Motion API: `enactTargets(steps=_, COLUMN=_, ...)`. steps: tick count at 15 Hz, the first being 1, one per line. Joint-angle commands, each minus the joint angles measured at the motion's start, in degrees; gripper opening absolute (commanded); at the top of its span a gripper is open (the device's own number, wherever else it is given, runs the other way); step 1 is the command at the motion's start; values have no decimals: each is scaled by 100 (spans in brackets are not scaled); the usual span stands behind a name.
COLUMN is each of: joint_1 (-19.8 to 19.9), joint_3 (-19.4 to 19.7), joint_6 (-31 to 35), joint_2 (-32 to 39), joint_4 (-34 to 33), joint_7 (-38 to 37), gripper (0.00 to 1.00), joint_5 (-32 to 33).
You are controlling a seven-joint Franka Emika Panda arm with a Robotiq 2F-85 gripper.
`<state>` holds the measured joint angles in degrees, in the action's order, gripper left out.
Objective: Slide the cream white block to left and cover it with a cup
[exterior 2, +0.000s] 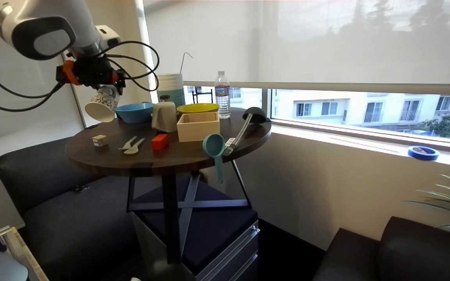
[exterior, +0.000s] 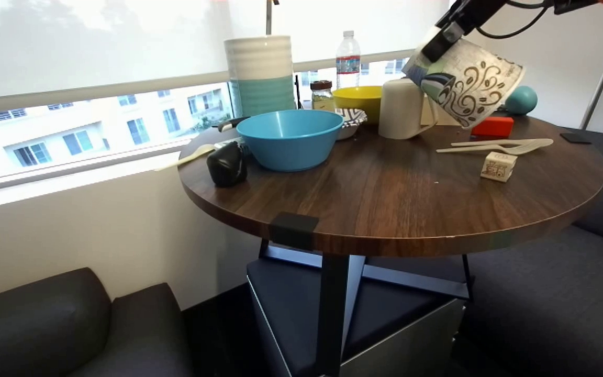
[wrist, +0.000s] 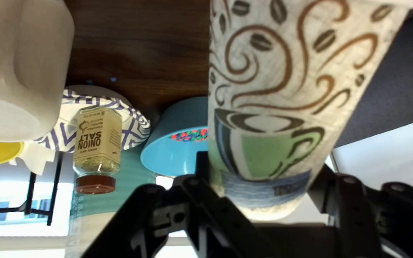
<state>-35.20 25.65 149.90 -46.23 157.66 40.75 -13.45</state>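
Note:
My gripper [wrist: 262, 175] is shut on the cup [wrist: 264, 86], its two fingers at either side of the cup's base end. In both exterior views the patterned cup [exterior: 477, 78] hangs tilted in the air above the table, mouth pointing obliquely down. The cream white block [exterior: 498, 166], with a printed picture on one face, rests on the tabletop, lower than the cup and apart from it. An exterior view shows the same block [exterior 2: 100, 141] near the table's edge, below the cup's mouth. From the wrist view the block is out of sight.
On the round table [exterior: 385, 204], pale cutlery [exterior: 500, 146] and a red block [exterior: 494, 127] lie beside the cream block. Behind stand a white mug [exterior: 400, 110], a blue bowl [exterior: 291, 139], a yellow bowl [exterior 2: 197, 108], an open wooden box [exterior 2: 198, 130] and a bottle [exterior 2: 222, 95].

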Motion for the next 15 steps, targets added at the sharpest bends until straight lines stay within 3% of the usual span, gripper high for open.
enactTargets(steps=1, joint_1=328, joint_3=-130, joint_6=-922, joint_2=-293, joint_4=-21, joint_7=266, gripper=40, joint_5=-40)
enactTargets(steps=7, joint_1=1012, joint_3=-588, joint_6=-2164, joint_2=-335, joint_4=-51, joint_7=508, gripper=40, joint_5=-107)
enactTargets(steps=15, joint_1=1243, joint_3=-933, joint_6=-1990, joint_2=-97, joint_4=-40, joint_7=443, gripper=40, joint_5=-342)
